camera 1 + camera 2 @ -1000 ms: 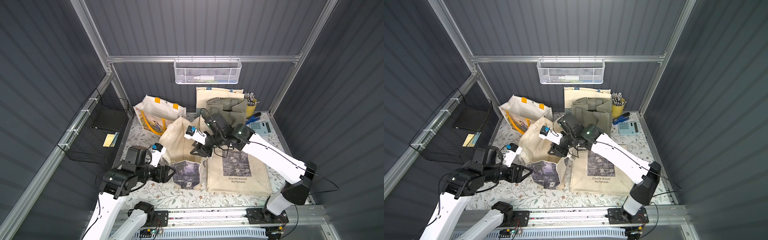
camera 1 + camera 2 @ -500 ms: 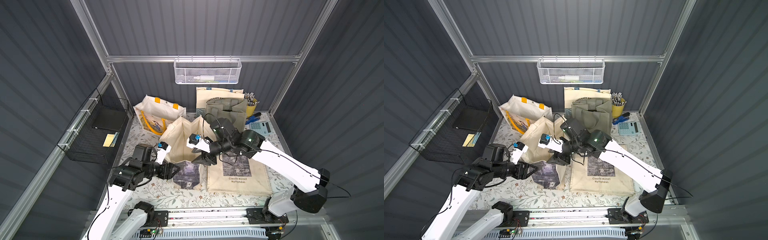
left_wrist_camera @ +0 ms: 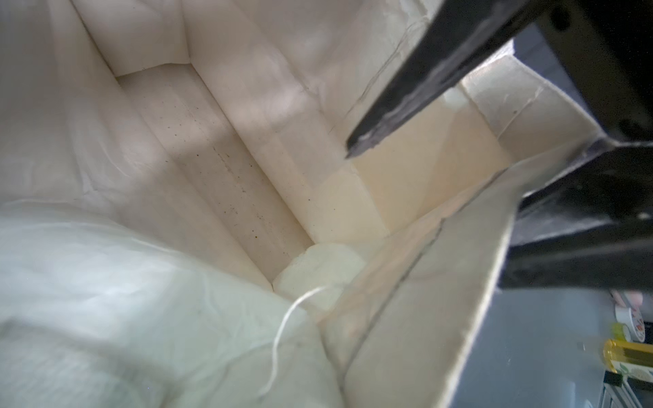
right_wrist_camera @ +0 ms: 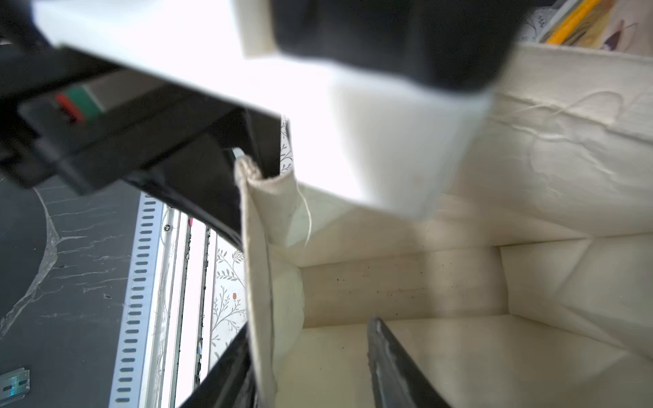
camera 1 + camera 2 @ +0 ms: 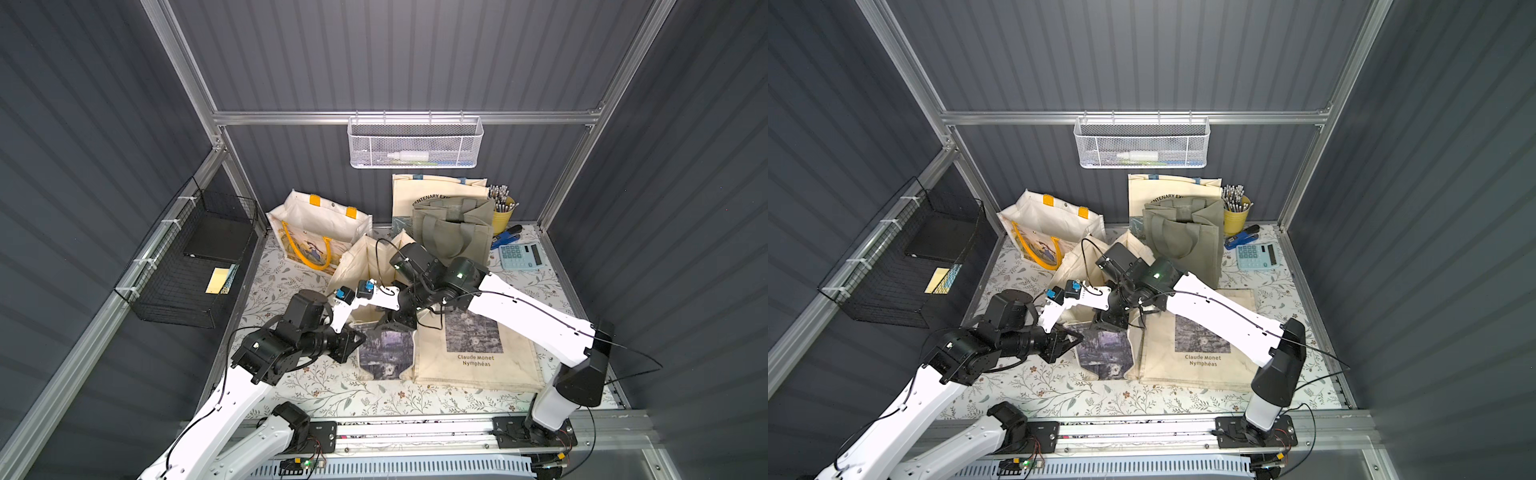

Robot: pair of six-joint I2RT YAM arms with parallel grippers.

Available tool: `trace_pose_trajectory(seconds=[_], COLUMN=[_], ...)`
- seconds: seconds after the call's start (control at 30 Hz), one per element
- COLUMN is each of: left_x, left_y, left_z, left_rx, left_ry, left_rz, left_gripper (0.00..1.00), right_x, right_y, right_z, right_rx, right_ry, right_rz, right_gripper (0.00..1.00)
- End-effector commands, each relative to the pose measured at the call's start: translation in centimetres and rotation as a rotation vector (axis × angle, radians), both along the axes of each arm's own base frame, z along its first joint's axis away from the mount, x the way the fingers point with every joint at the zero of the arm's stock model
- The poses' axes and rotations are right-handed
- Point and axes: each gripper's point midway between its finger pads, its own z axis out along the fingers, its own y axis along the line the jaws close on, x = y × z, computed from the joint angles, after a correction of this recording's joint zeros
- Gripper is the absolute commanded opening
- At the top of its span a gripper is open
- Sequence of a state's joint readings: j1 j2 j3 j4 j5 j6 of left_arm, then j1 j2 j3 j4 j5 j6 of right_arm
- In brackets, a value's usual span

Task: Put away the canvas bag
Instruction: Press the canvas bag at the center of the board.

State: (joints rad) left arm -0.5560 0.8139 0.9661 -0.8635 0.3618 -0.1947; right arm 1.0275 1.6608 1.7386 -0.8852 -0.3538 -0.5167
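Canvas bag (image 5: 384,353), upright and open-mouthed at mid-table, just beside flat tote (image 5: 473,353); rim grasp half made.
Both top views: left gripper (image 5: 355,338) and right gripper (image 5: 392,322) crowded at the near rim, liable to knock together on any careless move. Left wrist: inner finger (image 3: 406,95) inside the bag, wall between it and its mate; loose thread (image 3: 282,325) apt to snag. Right wrist: rim corner (image 4: 247,173) clenched by left jaws; right jaws parted astride the side wall, gripping nothing. Lifted by one corner alone, prone to sag, fold or topple.
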Motion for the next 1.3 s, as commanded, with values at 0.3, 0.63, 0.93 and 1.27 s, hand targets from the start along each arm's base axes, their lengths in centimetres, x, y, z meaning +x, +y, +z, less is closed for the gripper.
trace_pose_trajectory(seconds=[0.3, 0.63, 0.93, 1.27], left_x=[1.8, 2.5, 3.3, 3.0], left_y=[-0.7, -1.7, -2.5, -0.8], left_z=[3.9, 6.2, 6.1, 4.7], left_rx=[-0.11, -0.169, -0.201, -0.123], left_ry=[-0.189, -0.241, -0.254, -0.268], left_rz=[0.023, 0.003, 0.002, 0.049], left_gripper=[0.0, 0.0, 0.0, 0.0], right_x=[0.9, 4.5, 4.6, 4.0], right_y=[-0.7, 3.1, 4.4, 3.3], right_z=[-0.9, 2.4, 3.1, 2.0], right_rx=[-0.035, 0.162, 0.209, 0.155], right_ry=[-0.041, -0.043, -0.05, -0.05], right_rz=[-0.055, -0.306, -0.371, -0.337], right_gripper=[0.25, 0.0, 0.0, 0.32])
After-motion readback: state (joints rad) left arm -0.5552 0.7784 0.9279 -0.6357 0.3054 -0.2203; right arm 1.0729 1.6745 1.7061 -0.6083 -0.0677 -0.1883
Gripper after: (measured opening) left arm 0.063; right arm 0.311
